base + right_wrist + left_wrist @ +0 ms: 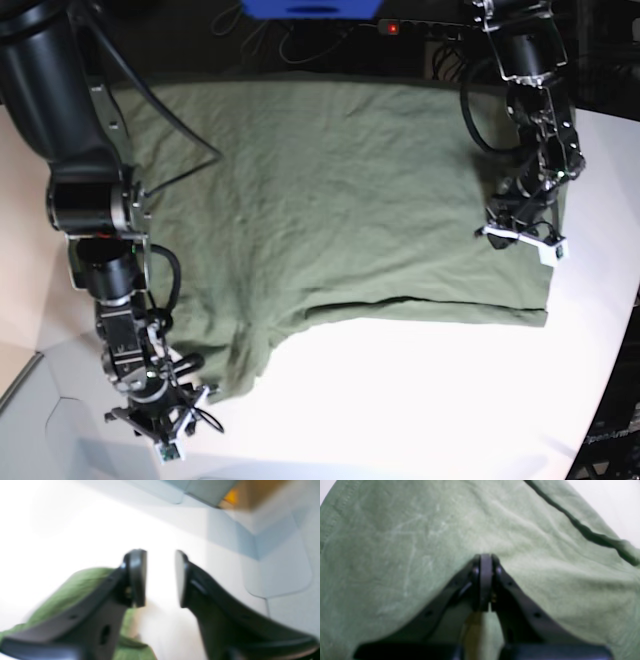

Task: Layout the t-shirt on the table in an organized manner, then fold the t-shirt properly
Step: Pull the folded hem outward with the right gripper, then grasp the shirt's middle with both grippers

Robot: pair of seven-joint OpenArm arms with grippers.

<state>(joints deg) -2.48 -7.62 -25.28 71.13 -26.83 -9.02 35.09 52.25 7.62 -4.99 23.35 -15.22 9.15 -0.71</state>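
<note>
The wrinkly olive-green cotton t-shirt point(340, 200) is lying spread on the smooth white table point(420, 400), its long axis running between the two claws. The right gripper point(160, 578) is hanging with jaws parted and empty, the nearest shirt corner just beside its left jaw, making it the nearer arm there. The left gripper point(485, 562) is sitting clenched over the cloth at the far side; whether it is pinching fabric I cannot tell.

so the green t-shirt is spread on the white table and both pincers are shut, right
Not quite. The t-shirt is spread on the table, and the left pincer is shut, its jaws pressed together over the cloth. The right pincer is open, though: the right wrist view shows a clear gap between its pads, with nothing held between them.
</note>
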